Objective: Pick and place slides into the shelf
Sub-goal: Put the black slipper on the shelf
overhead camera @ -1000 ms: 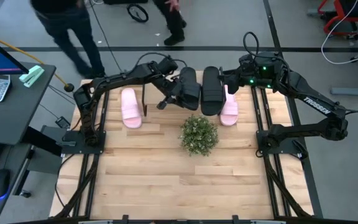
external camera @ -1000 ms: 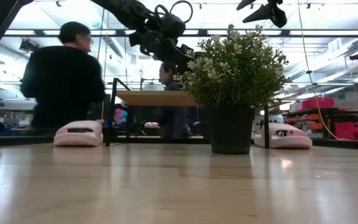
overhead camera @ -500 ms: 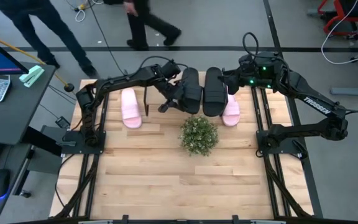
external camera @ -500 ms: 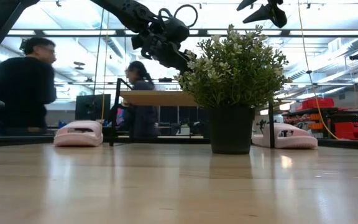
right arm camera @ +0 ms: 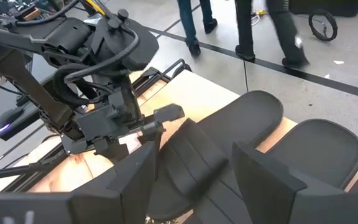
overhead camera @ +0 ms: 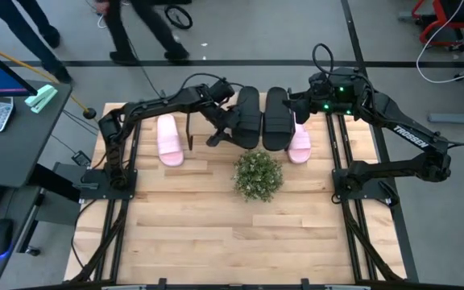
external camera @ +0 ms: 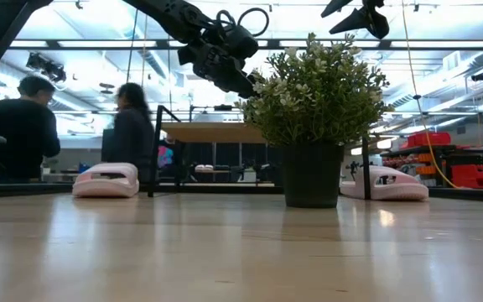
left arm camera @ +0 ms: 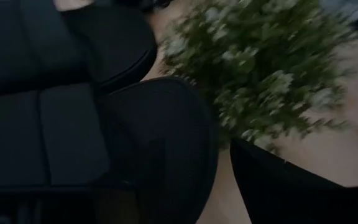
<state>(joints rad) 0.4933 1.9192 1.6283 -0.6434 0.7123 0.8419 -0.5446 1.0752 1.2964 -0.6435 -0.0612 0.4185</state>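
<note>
You're looking at both black slides on top of the shelf [overhead camera: 216, 121] at the far middle of the table, side by side: the left black slide [overhead camera: 246, 117] and the right black slide [overhead camera: 275, 118], close together with only a thin gap between them. That half of the job looks done, though I'd call it a judgement, since both arms are right on top of them. Your left gripper [overhead camera: 224, 126] sits just at the left edge of the left black slide, and from above and from its own wrist camera you cannot tell whether the fingers are clamped or spread. Your right gripper [right arm camera: 191, 177] hangs over the black pair, and its wrist view shows two dark fingers [right arm camera: 263, 180] standing apart with a slide's strap in the gap between them; whether they grip it or only straddle it isn't clear. What's left is plain: the left pink slide [overhead camera: 170, 139] lies on the tabletop left of the shelf, and the right pink slide [overhead camera: 298, 143] lies on the tabletop at the shelf's right end, partly under the right arm. The potted plant [overhead camera: 258, 174] stands just near of the shelf, so watch it on the next reach. People [external camera: 74, 130] stand beyond the table.
</note>
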